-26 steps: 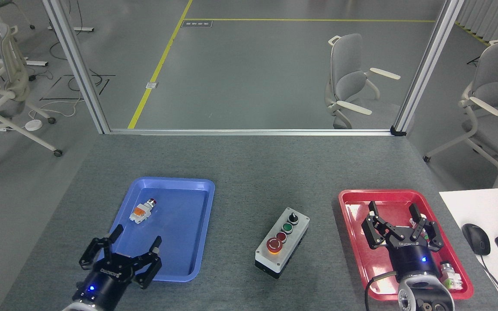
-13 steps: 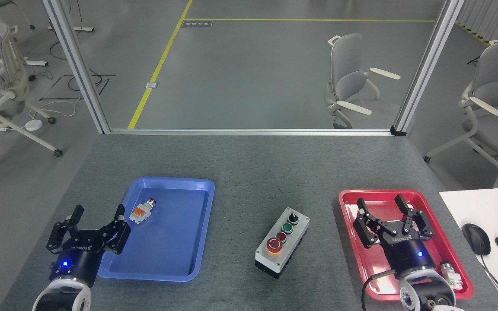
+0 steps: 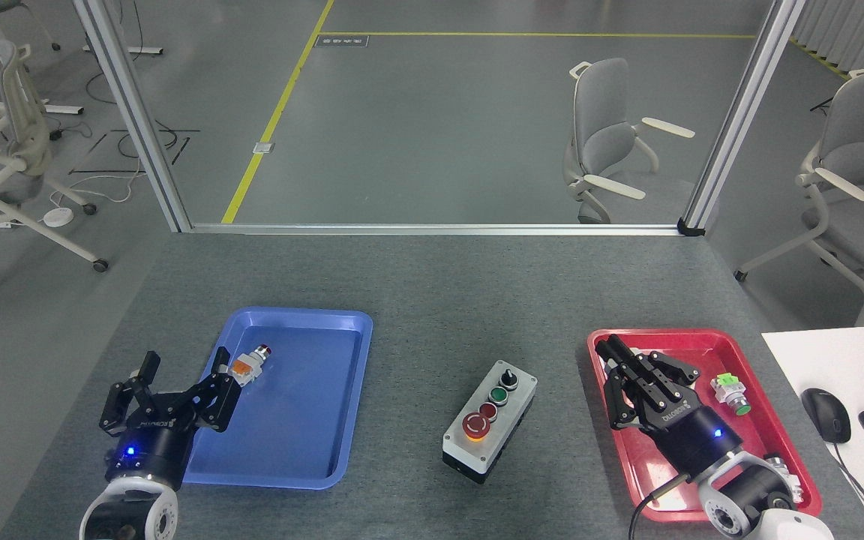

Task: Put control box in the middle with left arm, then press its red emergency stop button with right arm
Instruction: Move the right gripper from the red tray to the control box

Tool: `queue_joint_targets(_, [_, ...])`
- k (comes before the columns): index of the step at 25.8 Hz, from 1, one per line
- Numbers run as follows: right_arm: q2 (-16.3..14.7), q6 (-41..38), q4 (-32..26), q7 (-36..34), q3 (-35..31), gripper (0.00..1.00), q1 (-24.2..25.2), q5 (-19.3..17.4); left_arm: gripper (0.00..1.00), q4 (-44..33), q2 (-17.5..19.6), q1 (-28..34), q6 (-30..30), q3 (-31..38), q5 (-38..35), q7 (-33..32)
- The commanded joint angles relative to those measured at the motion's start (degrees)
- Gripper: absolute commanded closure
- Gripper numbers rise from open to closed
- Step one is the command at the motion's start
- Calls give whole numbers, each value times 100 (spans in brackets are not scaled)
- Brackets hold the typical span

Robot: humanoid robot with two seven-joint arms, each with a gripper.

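Control box (image 3: 490, 420) sits on the bare desk (image 3: 432, 300) between the trays, untouched. Our left tool (image 3: 169, 386) hangs open at the blue tray's (image 3: 289, 472) left edge. Right tool (image 3: 631, 371) over the red tray (image 3: 702, 336), fingers drawn together, empty. Press step next: right tool must swing left above the red emergency stop button (image 3: 475, 425).

Bare grey table top (image 3: 432, 300) open on every side of the control box (image 3: 489, 421), blue tray (image 3: 342, 465) flanking left, red tray (image 3: 598, 420) right, right gripper (image 3: 619, 367), seemingly closed, over the red tray's left rim
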Motion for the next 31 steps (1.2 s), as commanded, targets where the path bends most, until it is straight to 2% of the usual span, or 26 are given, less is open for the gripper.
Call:
queue_joint_targets(1, [-35,-261,96,30,-66,100,-98,-239,1,4,-18,11,-18,3,2,-5])
queue_joint_targets(3, [-44,-261,360,47,-31,100,-159,-389,1,12,-18,11,-18,3,2,-5])
queue_joint_targets(6, [17,-261,966,56,110,100,-370,-354,1,12,-9,2,0,3,2,-31])
queue_joint_targets(9, [88,-261,1687,65,856,100,-739,-248,1,21,0,11,0,3,2,-49])
queue_joint_targets(11, [114,-261,1942,65,1278,100,-950,-204,1,21,0,20,0,3,2,-49])
queue_joint_targets(16, [175,-261,1986,56,1630,100,-1012,-169,1,65,0,28,0,3,2,-58])
queue_joint_targets(22, [123,-261,2003,65,1700,100,-924,33,1,153,-53,231,-53,-49,2,-5])
queue_joint_targets(26, [132,-261,2047,65,1806,100,-924,165,1,179,-457,424,-53,-49,-16,4])
queue_joint_targets(31, [140,-261,2293,65,2043,100,-933,173,1,311,-510,486,-53,-49,-16,4])
